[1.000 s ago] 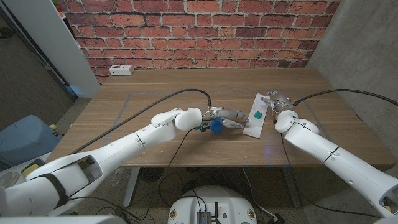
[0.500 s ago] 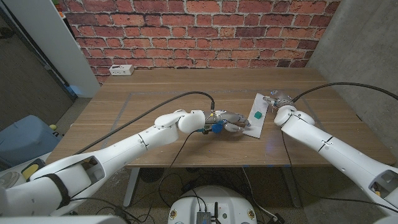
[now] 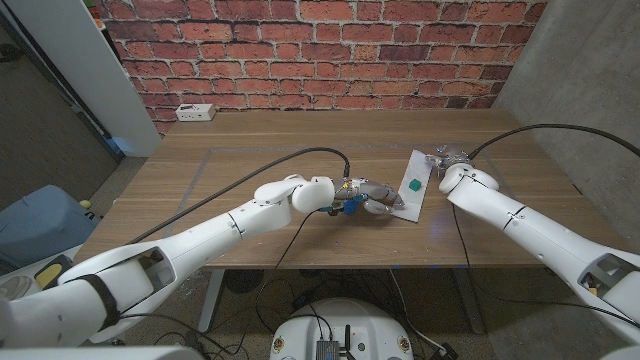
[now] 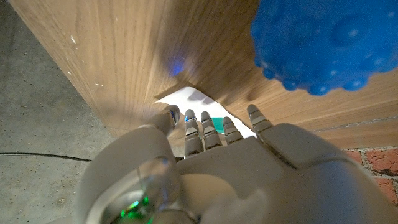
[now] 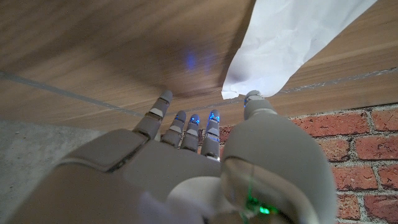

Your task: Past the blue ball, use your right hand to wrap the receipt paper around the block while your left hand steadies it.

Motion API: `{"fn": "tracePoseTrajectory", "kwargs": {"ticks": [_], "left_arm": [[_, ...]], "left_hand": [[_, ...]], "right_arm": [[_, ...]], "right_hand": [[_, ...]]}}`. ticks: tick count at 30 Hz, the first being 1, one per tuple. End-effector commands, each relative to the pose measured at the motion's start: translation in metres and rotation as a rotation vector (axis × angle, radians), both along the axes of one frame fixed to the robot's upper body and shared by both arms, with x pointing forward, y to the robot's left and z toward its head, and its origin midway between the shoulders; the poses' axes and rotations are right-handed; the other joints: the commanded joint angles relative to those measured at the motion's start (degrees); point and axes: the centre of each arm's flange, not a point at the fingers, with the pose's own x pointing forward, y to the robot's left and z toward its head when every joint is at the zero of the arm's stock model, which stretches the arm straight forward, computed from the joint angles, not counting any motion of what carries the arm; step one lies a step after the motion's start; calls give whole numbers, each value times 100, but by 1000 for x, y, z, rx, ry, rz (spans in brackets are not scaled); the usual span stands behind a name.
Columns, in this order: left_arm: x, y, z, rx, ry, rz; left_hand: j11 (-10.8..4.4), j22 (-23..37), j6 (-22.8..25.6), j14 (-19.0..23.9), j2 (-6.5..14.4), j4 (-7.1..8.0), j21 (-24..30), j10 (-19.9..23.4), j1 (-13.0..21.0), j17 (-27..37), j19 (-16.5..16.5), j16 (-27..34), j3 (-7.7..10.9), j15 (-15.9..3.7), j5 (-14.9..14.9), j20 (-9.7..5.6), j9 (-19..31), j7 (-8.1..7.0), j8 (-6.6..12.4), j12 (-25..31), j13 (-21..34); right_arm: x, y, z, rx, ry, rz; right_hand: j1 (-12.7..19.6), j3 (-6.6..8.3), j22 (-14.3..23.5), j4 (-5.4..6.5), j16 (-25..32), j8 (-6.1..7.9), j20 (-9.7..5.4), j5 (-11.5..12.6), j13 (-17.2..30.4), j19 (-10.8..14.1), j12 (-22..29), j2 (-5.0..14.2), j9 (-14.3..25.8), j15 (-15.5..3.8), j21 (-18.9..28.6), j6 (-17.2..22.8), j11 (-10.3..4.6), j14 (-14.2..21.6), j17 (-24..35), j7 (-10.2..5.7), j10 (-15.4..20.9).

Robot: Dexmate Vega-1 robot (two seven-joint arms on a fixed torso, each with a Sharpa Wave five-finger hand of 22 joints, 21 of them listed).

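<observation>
Head view: a strip of white receipt paper (image 3: 413, 184) lies flat on the wooden bench (image 3: 250, 160), a small green block (image 3: 411, 185) resting on it. The left robot hand (image 3: 372, 195), fingers extended and holding nothing, reaches past the blue ball (image 3: 349, 203) to the paper's near end. The right robot hand (image 3: 447, 159) hovers at its far end.

Left wrist view: fingers point toward paper and block.

Right wrist view: spread fingers near the paper's corner, gripping nothing.

Wrapping looks unstarted.
</observation>
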Motion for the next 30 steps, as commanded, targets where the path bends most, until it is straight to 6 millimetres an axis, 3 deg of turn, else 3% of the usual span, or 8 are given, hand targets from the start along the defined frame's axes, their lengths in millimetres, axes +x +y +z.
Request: {"fn": "tracePoseTrajectory", "kwargs": {"ticks": [1, 12, 20, 25, 30], "left_arm": [[4, -1, 1, 8, 5, 15], [8, 1, 4, 5, 10, 21], [11, 1, 6, 9, 10, 21], [12, 1, 7, 13, 8, 23], [14, 2, 8, 16, 6, 31]], "left_hand": [[-20, 34, 28, -11, -31, 16, -7, 29, 46, 16, -6, 15, 50, 13, 0, 41, 16, -32, -21, -12, 19], [-20, 34, 22, -13, -44, 35, -11, 13, 45, 12, -9, 16, 70, 18, -14, 35, 17, -34, -27, -28, 20], [-12, 35, 4, -17, -47, 50, -15, -5, 44, 11, -15, 16, 84, 15, -23, 40, 18, -20, -36, -40, 20], [-11, 36, -33, -28, -47, 72, -18, -31, 35, 13, -19, 15, 91, -1, -31, 37, 18, -19, -50, -54, 21], [-13, 36, -55, -40, -47, 91, -21, -43, 27, 14, -26, 14, 97, -6, -38, 32, 19, -23, -57, -61, 22]], "right_arm": [[19, -2, 7, -35, 53, -36], [30, -5, 3, -44, 110, -57], [29, -4, 2, -64, 93, -48], [27, -1, 2, -84, 36, -12], [25, 0, 3, -60, -10, 39]], "right_hand": [[41, 21, 17, -41, 15, 49, -44, 1, 22, 7, 46, 53, 17, -37, 1, 63, 22, -10, -2, 31, -1], [26, 24, 16, -68, 38, 166, -24, -17, 19, 24, 97, 27, 21, -18, 17, 381, 62, 4, -13, 113, 53], [56, 55, 12, -155, 94, 395, -7, -22, 10, 102, 178, 10, 46, -29, 60, 1133, 109, 118, -49, 211, 240], [398, 177, 0, -456, 176, 667, -30, 18, -4, 273, 240, -55, 88, -166, 122, 1899, 8, 388, -127, 213, 585], [675, 245, -8, -654, 197, 774, -54, 49, -10, 392, 265, -129, 106, -232, 158, 2140, -35, 500, -172, 195, 787]]}}
